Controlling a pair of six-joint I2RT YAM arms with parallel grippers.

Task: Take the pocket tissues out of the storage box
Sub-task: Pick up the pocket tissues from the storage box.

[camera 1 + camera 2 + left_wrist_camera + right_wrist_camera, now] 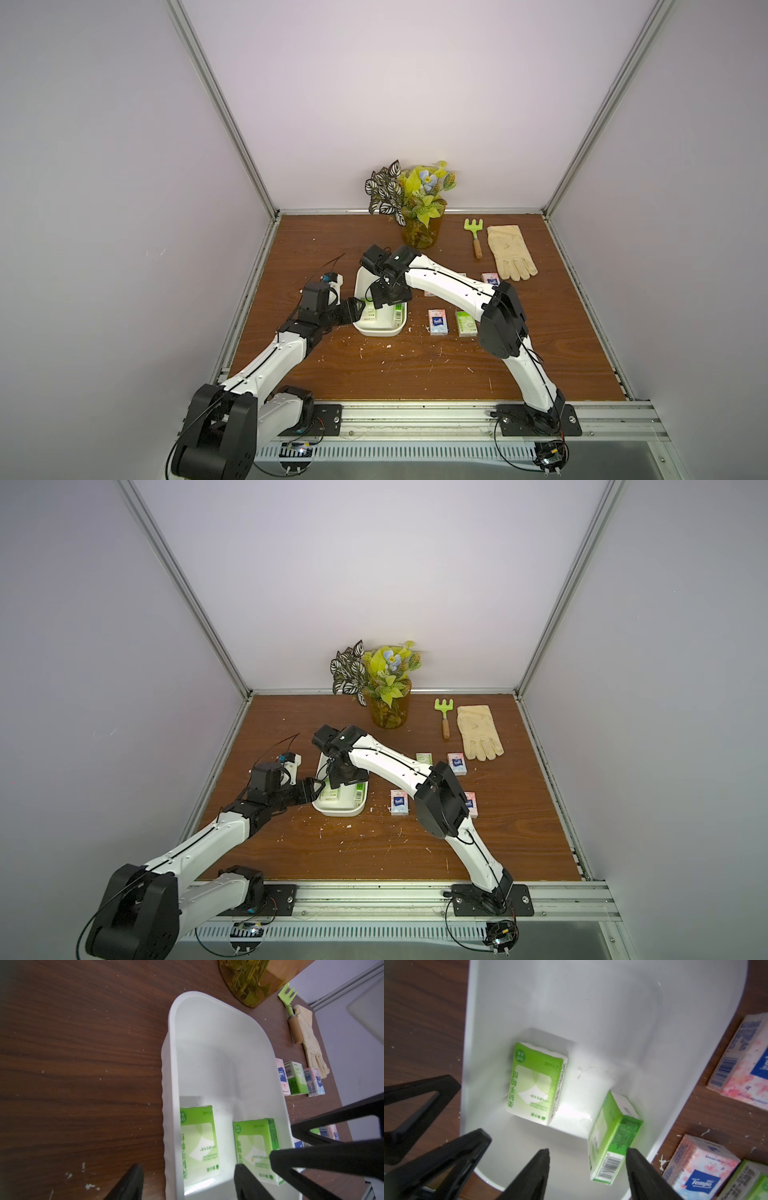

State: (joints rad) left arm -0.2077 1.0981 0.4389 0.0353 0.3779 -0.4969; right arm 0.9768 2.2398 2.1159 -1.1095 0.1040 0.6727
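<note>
Inside the white storage box (374, 331), a flat green packet (535, 1082) is lying by the left wall, a tilted green packet (612, 1136) leaning near the right, bare floor beyond. The left gripper (188, 1165) is straddling the left wall, fingers spread; the right gripper (588, 1149) is bracketing the tilted green packet, unclamped. Outside, more packets (436, 322) are lying on the tabletop (415, 365).

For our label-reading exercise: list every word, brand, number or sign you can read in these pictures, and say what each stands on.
"Tempo": white script on the dark blue patch of the pink-and-white tissue packet beside the white plastic storage box.
Green Chinese characters on the green-and-white tissue packet lying flat in that box: too blurred to read.
Barcode on the second green packet, standing on edge in the box: digits too small.
</note>
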